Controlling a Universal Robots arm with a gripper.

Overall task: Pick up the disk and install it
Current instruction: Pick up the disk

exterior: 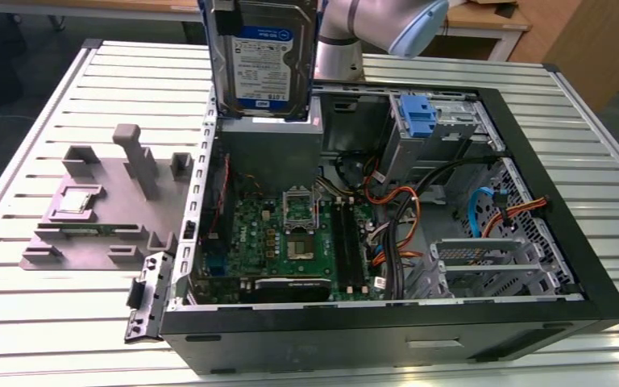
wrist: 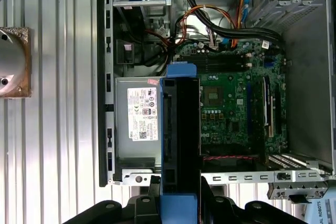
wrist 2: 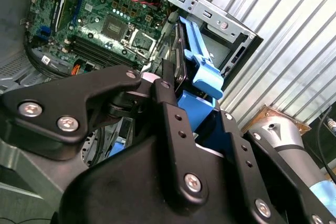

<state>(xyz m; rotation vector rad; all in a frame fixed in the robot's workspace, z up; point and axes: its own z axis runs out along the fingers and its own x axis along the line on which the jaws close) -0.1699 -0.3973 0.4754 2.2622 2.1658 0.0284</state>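
One disk (exterior: 261, 56) was gripped by the tool (wrist: 180, 196), closed tight on its blue caddy (wrist 2: 202, 72), and held on edge high over the one open computer case (exterior: 396, 334) on the desk (exterior: 94, 322), above the power supply box (wrist: 137, 114), presumably to keep clear of cables (exterior: 396, 211) and motherboard (exterior: 288, 234).

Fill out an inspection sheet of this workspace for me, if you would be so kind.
Surface: ribbed metal table carrying an open computer case.
Job's things: the disk is held upright above the open case, not yet in a bay.
Clutter: grey fixture on the table, at the exterior view's left of the case.
Grippers: gripper shut on the disk's blue caddy.
Cables: orange, black and blue cables run inside the case beside the motherboard.
Surroundings: wooden furniture behind the table.
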